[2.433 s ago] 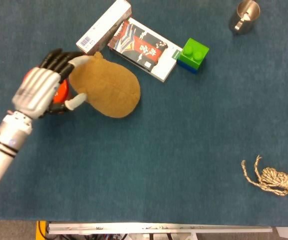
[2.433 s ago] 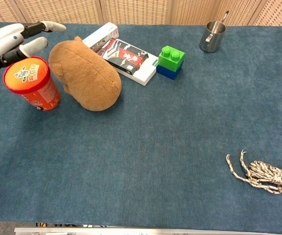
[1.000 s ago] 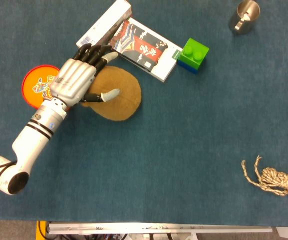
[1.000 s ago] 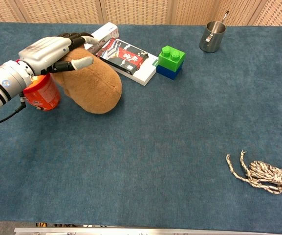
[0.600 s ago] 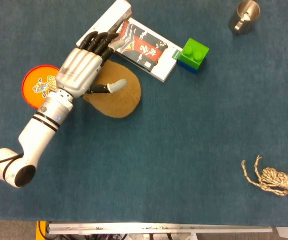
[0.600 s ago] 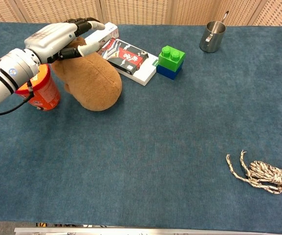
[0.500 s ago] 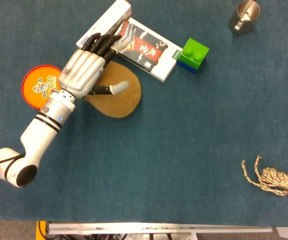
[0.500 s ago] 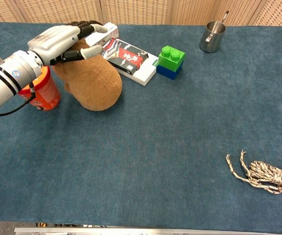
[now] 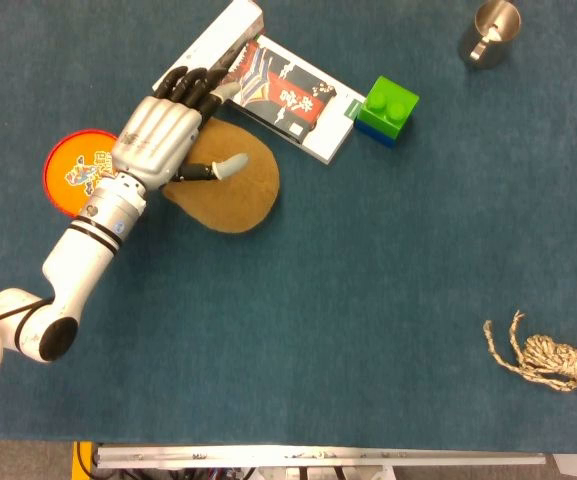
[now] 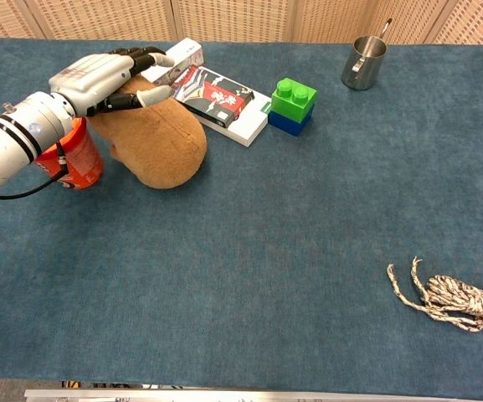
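Left robot hand (image 9: 163, 130) lies over the top of the brown plush toy (image 9: 230, 195), fingers side by side and slightly curled, thumb laid across the toy's upper surface; it rests on the toy without a closed grasp visible. Fingertips (image 10: 156, 59) reach the edge of the white box (image 10: 182, 55) behind the toy. Plush toy sits on the blue tabletop (image 9: 368, 300), with an orange-lidded tub (image 9: 73, 172) just beside it under the forearm. Printed book (image 9: 293, 95) lies just behind the toy, green-and-blue block (image 9: 388, 108) at its far end. Metal cup (image 9: 490, 32) and coiled rope (image 9: 558, 360) lie well apart. Right robot hand appears in neither view.
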`<state>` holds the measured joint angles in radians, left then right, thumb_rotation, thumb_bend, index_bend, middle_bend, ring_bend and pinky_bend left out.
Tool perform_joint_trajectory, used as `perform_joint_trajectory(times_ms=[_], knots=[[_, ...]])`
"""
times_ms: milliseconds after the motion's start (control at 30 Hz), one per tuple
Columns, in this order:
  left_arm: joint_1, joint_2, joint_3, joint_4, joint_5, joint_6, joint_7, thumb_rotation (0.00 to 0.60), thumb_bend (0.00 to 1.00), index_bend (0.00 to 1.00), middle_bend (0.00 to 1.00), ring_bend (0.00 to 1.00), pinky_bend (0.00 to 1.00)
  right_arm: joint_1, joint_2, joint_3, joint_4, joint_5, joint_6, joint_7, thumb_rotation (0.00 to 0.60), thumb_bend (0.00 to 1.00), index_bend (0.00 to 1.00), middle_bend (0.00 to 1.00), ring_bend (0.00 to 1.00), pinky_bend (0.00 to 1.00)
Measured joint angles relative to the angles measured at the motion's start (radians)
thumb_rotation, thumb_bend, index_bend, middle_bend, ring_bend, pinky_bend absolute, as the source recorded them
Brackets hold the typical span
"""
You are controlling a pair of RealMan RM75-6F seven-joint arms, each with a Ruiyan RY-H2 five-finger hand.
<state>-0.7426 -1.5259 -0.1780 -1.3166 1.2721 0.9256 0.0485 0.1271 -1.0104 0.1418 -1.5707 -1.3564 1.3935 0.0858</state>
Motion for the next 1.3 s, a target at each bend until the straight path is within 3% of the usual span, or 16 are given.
perform_joint_trajectory(times_ms=[567,967,1300], knots=[[0.002,0.042,-0.020,-0.084,0.026,0.044,-0.033,0.000,0.09,0.10,0.06,0.04,0.00,-0.005,-0.001,0.001,0.003,-0.004,0.008,0.007,0.600,0.25,0.28,0.32,0.21,0.27],[-0.017,-0.004,-0.016,0.012,-0.031,0.008,0.035,0.000,0.09,0.10,0.06,0.04,0.00,-0.011,0.002,-0.001,0.008,0.002,0.007,0.012,0.600,0.25,0.28,0.32,0.21,0.27],[-0.006,-0.007,0.008,-0.029,-0.041,-0.017,0.017,0.000,0.09,0.10,0.06,0.04,0.00,-0.007,-0.002,-0.002,0.010,0.000,-0.002,0.010,0.600,0.25,0.28,0.32,0.21,0.27]])
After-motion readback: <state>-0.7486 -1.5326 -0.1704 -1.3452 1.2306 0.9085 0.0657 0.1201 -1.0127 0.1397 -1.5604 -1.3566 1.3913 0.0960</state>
